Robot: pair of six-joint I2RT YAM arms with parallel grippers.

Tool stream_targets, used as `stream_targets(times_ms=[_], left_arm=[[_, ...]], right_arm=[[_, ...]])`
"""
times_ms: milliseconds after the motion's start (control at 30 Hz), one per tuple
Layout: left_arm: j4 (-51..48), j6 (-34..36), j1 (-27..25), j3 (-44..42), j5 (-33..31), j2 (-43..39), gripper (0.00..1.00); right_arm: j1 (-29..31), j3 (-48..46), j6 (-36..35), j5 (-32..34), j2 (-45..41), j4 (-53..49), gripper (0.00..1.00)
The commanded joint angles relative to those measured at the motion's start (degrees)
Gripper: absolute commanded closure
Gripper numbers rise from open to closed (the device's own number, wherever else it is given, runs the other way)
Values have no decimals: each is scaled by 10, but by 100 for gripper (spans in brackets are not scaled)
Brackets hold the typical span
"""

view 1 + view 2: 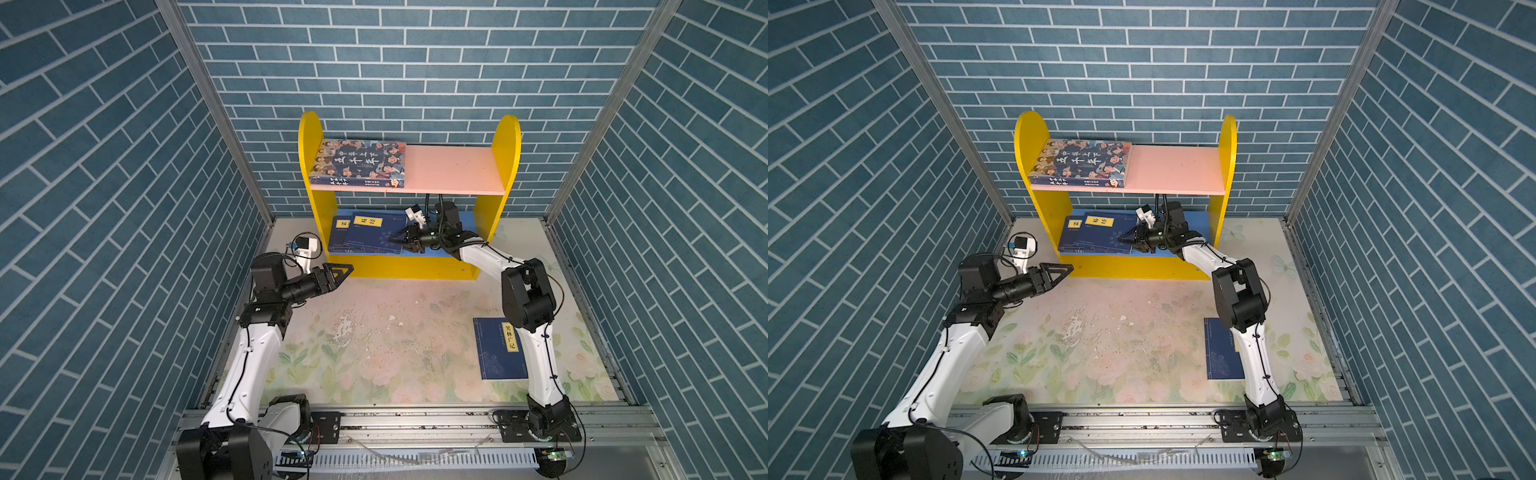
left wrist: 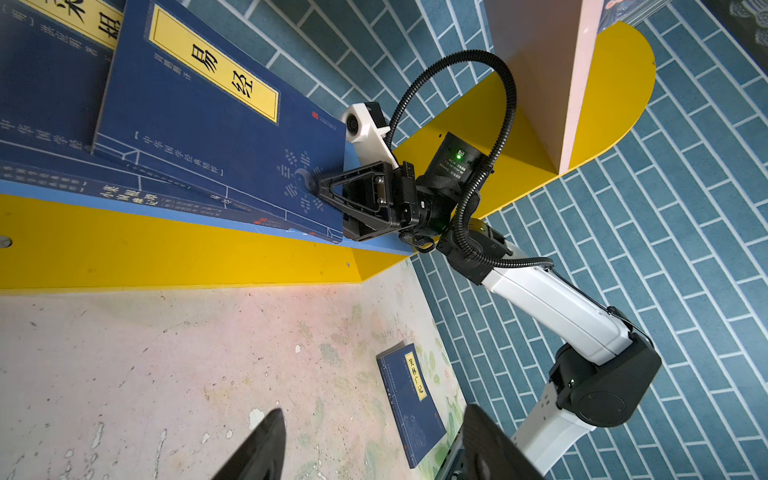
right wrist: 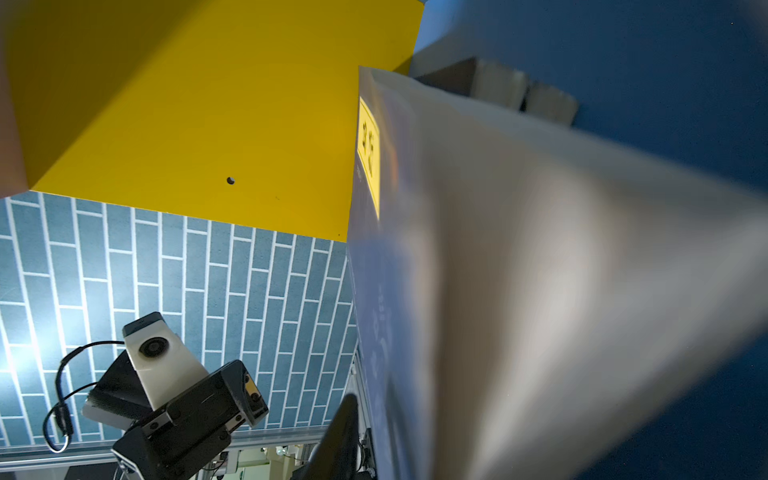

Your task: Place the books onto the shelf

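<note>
The shelf (image 1: 309,141) has yellow side panels, a pink upper board (image 1: 453,168) and a blue lower board (image 2: 41,190). A large book with cartoon faces (image 1: 359,162) lies flat on the left of the pink board. Navy books with yellow labels lie stacked on the lower board, and the top one (image 1: 376,232) (image 2: 208,124) overlaps another (image 1: 338,232). My right gripper (image 1: 395,241) (image 2: 320,191) straddles the top book's right edge. Its visible finger (image 3: 343,432) stands just off the cover, so it is open. One more navy book (image 1: 498,349) (image 2: 411,403) lies on the table, partly behind the right arm. My left gripper (image 1: 347,270) (image 2: 374,449) hovers open and empty before the shelf's left panel.
Blue brick-pattern walls close in the cell on three sides. The table (image 1: 374,332) has a worn floral cover. An aluminium rail (image 1: 415,419) carrying both arm bases runs along the front edge. The right half of the pink board is bare.
</note>
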Motion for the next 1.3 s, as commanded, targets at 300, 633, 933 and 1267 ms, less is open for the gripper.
stream_targets(times_ms=[300, 633, 933, 1267], left_arm=[[11, 3, 2, -16, 2, -20, 30], [9, 1, 2, -18, 1, -24, 29], [8, 1, 2, -19, 1, -26, 29], [8, 2, 2, -19, 1, -24, 29]], right_arm=[[-4, -10, -85, 120, -41, -89, 52], [-5, -59, -81, 139, -92, -60, 52], [-5, -48, -68, 124, -77, -45, 75], [-5, -24, -63, 106, -59, -44, 92]])
